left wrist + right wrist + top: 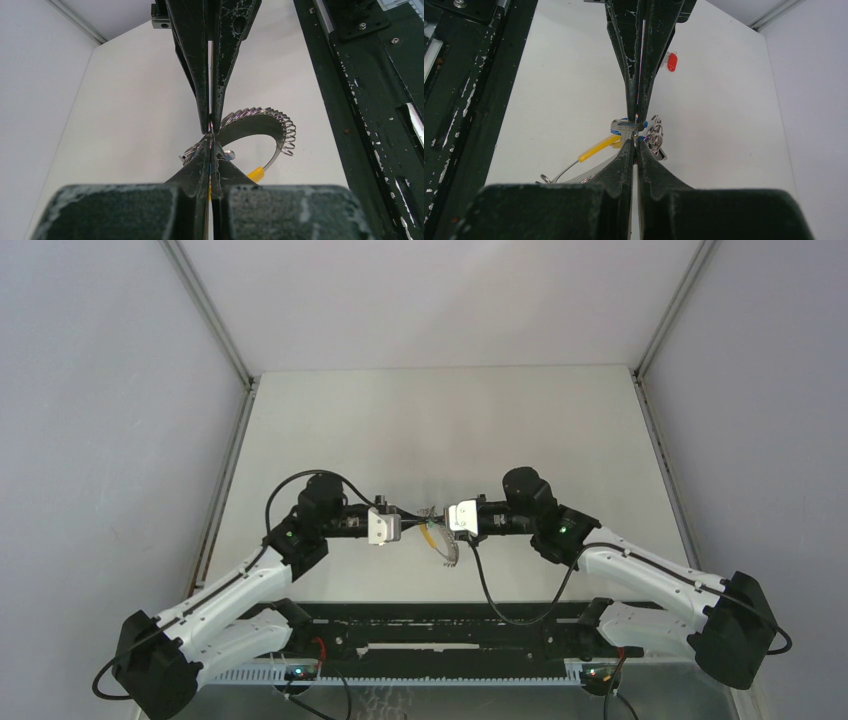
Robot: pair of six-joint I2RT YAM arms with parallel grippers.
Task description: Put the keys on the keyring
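Observation:
My left gripper (418,524) and right gripper (440,519) meet tip to tip above the table's middle. In the left wrist view my left gripper (211,145) is shut, with a sliver of blue between its pads: the blue key (621,126), whose head sticks out beside the tips. My right gripper (635,145) is shut on the keyring (655,135), a small wire ring at the junction. The yellow tab (599,147) and silvery coiled chain (272,120) hang below it. The red key (672,61) lies alone on the table beyond the left gripper.
The white table (440,430) is walled by grey panels at left, right and back. The black base rail (450,635) runs along the near edge and shows beside each wrist view (370,100).

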